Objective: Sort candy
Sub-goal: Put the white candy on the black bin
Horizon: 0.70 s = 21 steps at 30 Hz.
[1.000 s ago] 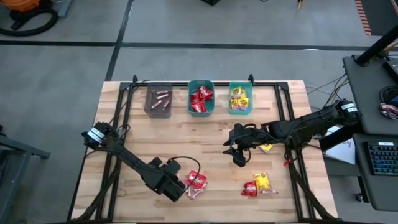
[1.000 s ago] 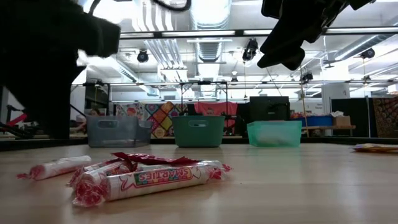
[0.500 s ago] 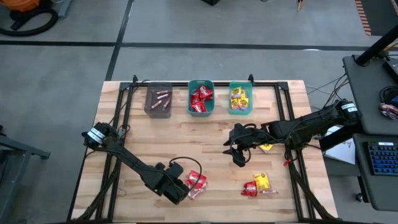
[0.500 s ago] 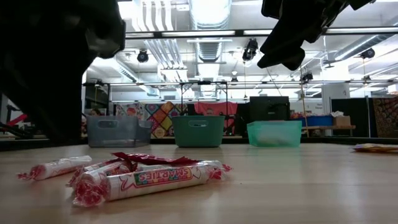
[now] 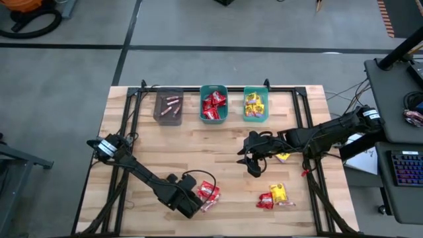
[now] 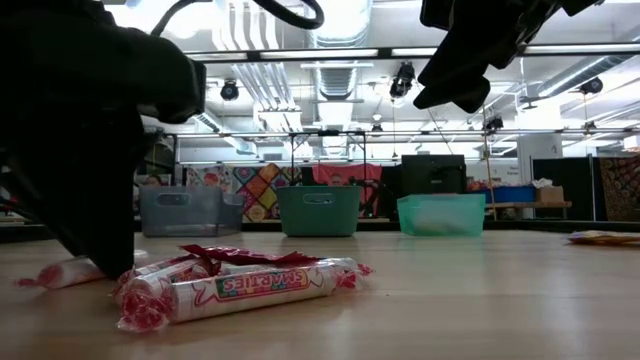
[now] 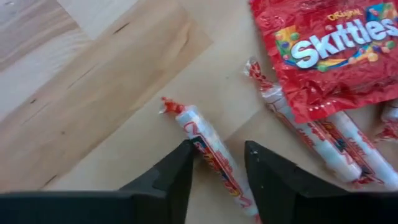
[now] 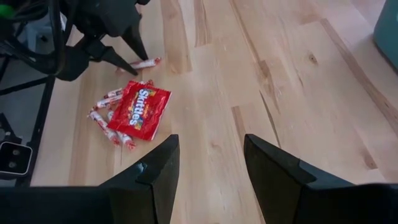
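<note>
- The left gripper (image 7: 217, 163) is down at the table's 7 o'clock corner, its fingers spread to either side of a candy roll (image 7: 211, 158) that lies apart from the rest of the pile; they are not clamped on it yet.
- To my eye, the thing to do well is close squarely across the roll's middle, not its twisted end, then lift straight up so the red Skittles packet (image 7: 329, 53) at its 2 o'clock isn't dragged.
- Other rolls (image 5: 210, 203) lie half under that packet; a second small heap (image 5: 274, 196) sits at 5 o'clock.
- The right gripper (image 5: 252, 160) hangs open over the table's middle-right, empty.
- The grey bin (image 5: 168, 106) at 11 o'clock already holds rolls, so it looks like this roll's home.
- Against a second ago, the left gripper has slid down onto the loose roll; the right arm hasn't budged.
</note>
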Motion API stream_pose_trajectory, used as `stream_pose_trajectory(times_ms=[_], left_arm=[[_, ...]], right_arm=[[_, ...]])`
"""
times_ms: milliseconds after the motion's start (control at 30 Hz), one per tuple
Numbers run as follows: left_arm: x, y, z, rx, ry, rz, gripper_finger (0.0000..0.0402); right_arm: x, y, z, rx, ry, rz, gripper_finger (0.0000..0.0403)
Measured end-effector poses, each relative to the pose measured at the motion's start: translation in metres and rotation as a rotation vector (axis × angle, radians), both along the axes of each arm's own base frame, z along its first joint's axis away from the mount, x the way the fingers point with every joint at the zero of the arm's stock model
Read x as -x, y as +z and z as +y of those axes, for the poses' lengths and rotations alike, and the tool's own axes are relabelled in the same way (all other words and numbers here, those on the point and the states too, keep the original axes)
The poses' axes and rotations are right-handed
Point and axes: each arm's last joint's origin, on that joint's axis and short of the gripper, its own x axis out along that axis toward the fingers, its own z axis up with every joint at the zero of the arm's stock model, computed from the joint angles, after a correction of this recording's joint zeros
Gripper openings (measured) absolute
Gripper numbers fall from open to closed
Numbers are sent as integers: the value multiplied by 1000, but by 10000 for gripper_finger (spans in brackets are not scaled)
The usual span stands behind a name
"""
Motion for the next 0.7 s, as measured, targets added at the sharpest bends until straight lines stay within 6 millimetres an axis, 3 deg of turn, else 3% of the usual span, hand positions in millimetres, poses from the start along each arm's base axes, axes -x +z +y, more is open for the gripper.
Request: stream_pose_trajectory(times_ms=[267, 467, 700], left_arm=[[3, 2, 2, -22, -22, 24, 13], [8, 12, 6, -41, -80, 53, 9], [17, 49, 14, -56, -177, -2, 3]], right_arm=[[0, 0, 0, 15, 7, -2, 171], [1, -3, -1, 39, -3, 4, 171], [1, -4, -1, 44, -1, 2, 171]])
